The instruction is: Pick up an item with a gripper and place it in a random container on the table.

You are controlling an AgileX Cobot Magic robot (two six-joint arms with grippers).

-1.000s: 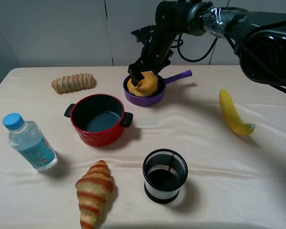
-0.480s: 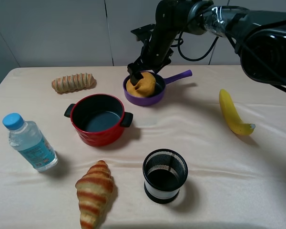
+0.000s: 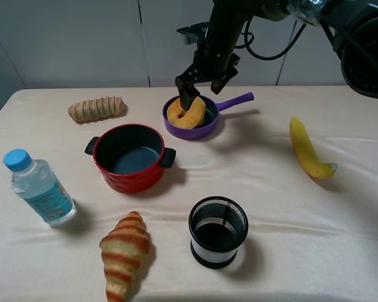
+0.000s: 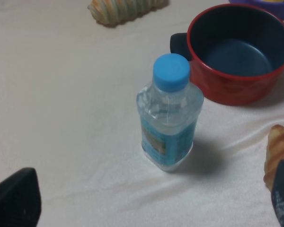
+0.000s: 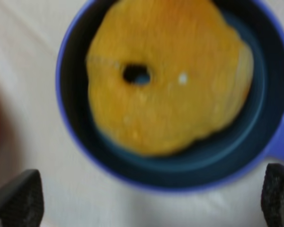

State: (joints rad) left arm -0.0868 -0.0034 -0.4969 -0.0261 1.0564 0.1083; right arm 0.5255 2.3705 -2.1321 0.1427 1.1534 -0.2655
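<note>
The golden-yellow doughnut (image 3: 186, 112) lies in the small purple frying pan (image 3: 205, 129) at the back middle of the cream table (image 3: 271, 182), leaning on the pan's left rim. My right gripper (image 3: 200, 89) hangs just above it, open and empty, clear of the doughnut. In the right wrist view the doughnut (image 5: 165, 80) fills the dark inside of the pan (image 5: 73, 137), and the right gripper (image 5: 146, 201) has its jaws wide apart at the frame's corners. My left gripper (image 4: 149, 203) is open and empty, over the cloth near the water bottle (image 4: 168, 118).
A red two-handled pot (image 3: 129, 157) stands left of the pan. A striped bread roll (image 3: 97, 108) lies at the back left, a water bottle (image 3: 39, 189) at the left. A croissant (image 3: 124, 253) and a black mesh cup (image 3: 218, 231) sit in front, a banana (image 3: 307, 151) at the right.
My right gripper has opened, let go of the doughnut and risen a little. The doughnut has dropped from the jaws and settled into the purple pan.
</note>
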